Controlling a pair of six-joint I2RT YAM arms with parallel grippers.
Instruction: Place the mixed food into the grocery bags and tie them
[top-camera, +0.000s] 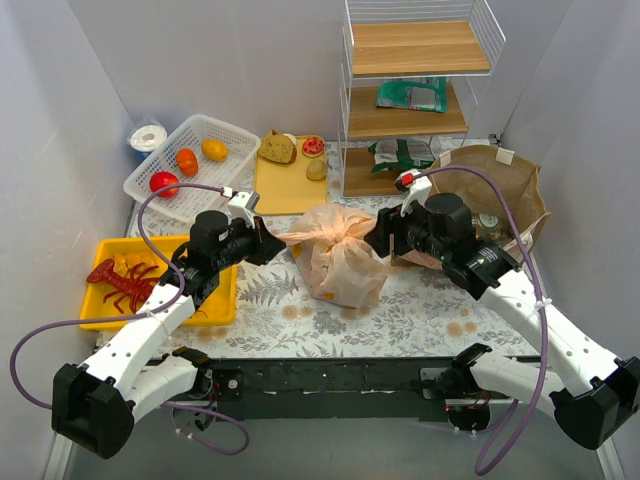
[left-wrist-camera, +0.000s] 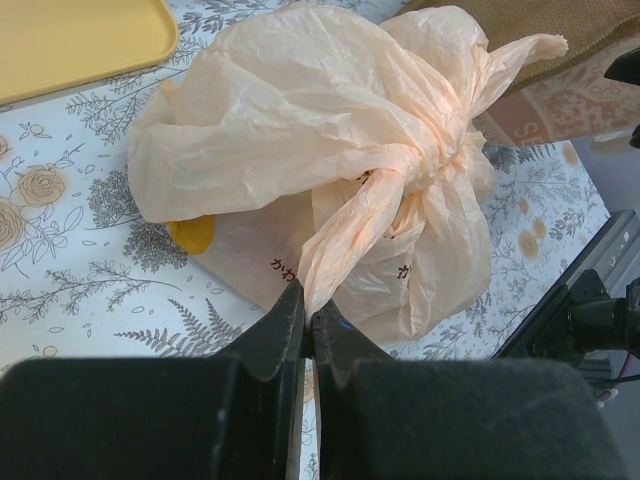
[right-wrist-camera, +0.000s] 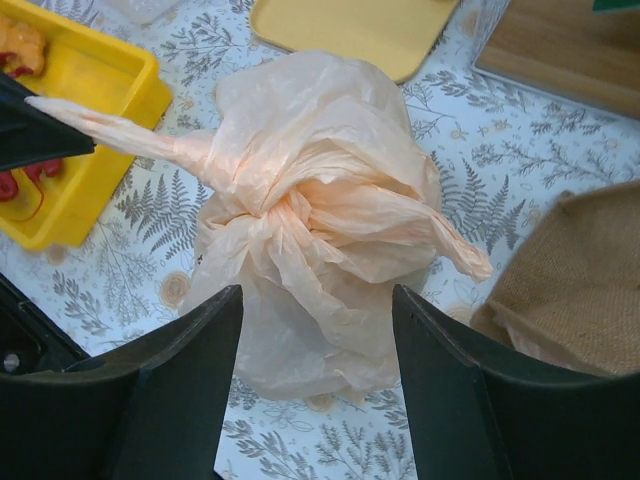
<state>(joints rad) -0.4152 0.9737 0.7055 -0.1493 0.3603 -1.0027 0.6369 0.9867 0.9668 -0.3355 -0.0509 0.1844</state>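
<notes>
Resting on the floral-patterned bench (top-camera: 270, 300) between the two arms, the peach-orange plastic bag (top-camera: 340, 262) stands filled, its neck drawn into a knot (right-wrist-camera: 272, 212). A yellow item (left-wrist-camera: 192, 232) shows through the thin film at the bag's lower side.

1. Left end effector (top-camera: 274, 243): fingers fully closed, clamped on the tip of one handle tail (left-wrist-camera: 345, 235). That tail runs from the knot out to the left.
2. Right end effector (top-camera: 378, 238): fingers spread wide, one on each side of the bag as seen from the wrist. They hold nothing. The second handle tail (right-wrist-camera: 450, 245) lies loose, pointing toward the brown bag (top-camera: 500, 175).

The brown bag stands open at the right rear, just behind the right arm.

Surrounding items:
- White basket (top-camera: 215, 122), rear left, containing a red (top-camera: 163, 182), an orange (top-camera: 187, 160) and a yellow (top-camera: 214, 149) produce piece.
- Yellow board (top-camera: 285, 190) behind the plastic bag, carrying a bread slice (top-camera: 278, 148).
- Yellow tray (top-camera: 105, 245), left, holding a red lobster (top-camera: 125, 280).
- Wire shelf rack (top-camera: 410, 120) with green packets (top-camera: 412, 94).
</notes>
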